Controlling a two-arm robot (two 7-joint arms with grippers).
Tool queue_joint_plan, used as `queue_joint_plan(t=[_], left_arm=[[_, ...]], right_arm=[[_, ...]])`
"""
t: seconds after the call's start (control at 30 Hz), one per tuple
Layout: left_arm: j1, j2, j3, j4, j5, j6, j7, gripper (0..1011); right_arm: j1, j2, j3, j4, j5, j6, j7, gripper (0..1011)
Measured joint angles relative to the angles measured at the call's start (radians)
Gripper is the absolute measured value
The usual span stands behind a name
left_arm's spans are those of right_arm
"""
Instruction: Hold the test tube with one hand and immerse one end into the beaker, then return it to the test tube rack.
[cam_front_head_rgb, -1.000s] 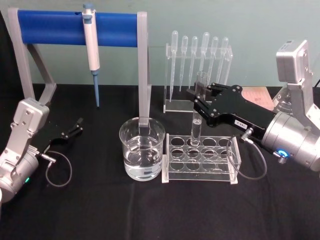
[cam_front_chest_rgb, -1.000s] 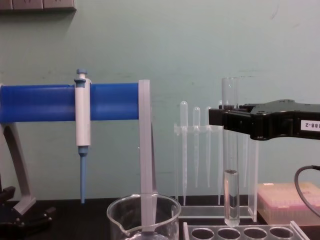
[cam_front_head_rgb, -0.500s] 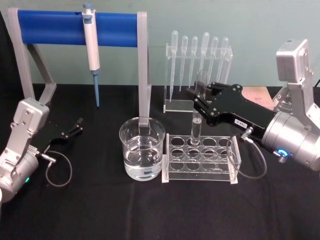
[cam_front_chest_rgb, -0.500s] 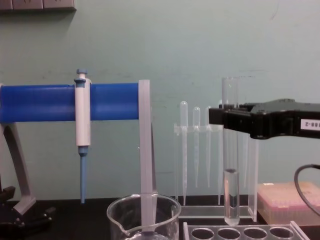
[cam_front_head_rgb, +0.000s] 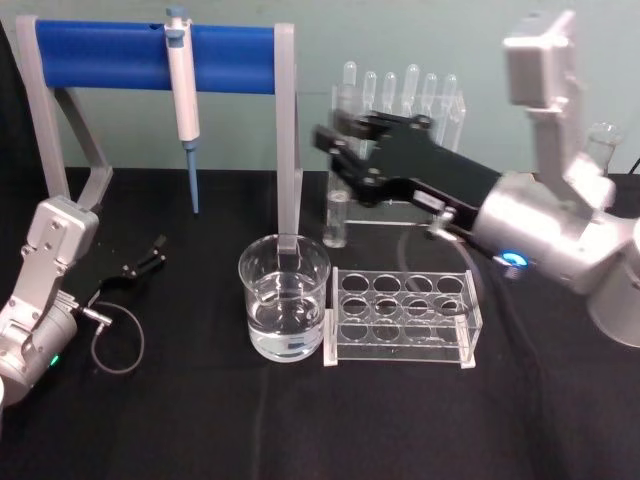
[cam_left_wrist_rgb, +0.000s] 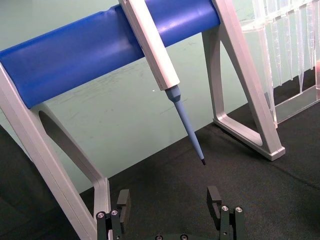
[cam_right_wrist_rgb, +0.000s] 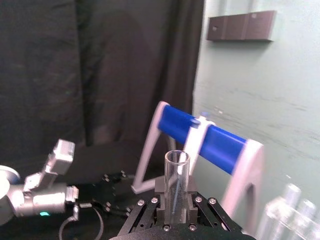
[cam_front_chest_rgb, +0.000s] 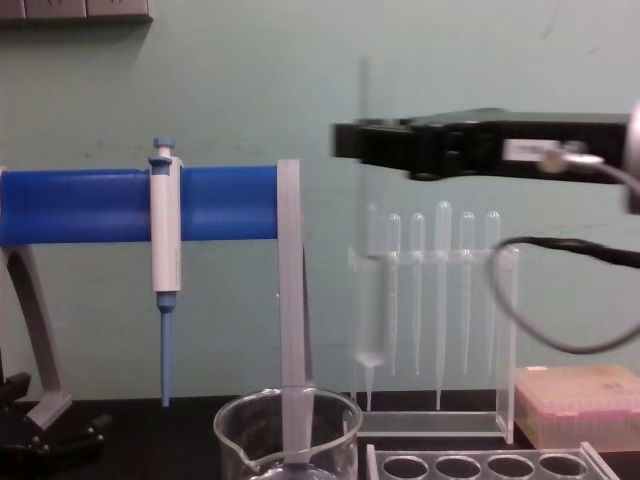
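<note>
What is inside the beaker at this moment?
Only clear liquid, in the lower part of the beaker. The test tube is outside it, held upright by the right end effector beyond the far rim. Nothing covers the beaker's inside.

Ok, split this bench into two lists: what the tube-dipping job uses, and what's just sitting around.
In the job:
- test tube, held above the table by the right gripper
- beaker with clear liquid
- test tube rack

Lying about:
- pipettor on the blue stand
- pipettes in their clear holder
- pink box
- left gripper, open, parked at the left
</note>
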Motion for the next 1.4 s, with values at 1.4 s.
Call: queue_joint_plan(t=[1.4], left_arm=[[0.000, 0.000, 0.000, 0.000, 0.000, 0.000, 0.000, 1000]], right_arm=[[-0.019, -0.167, -0.098, 0.362, -0.113, -0.255, 0.082, 236]])
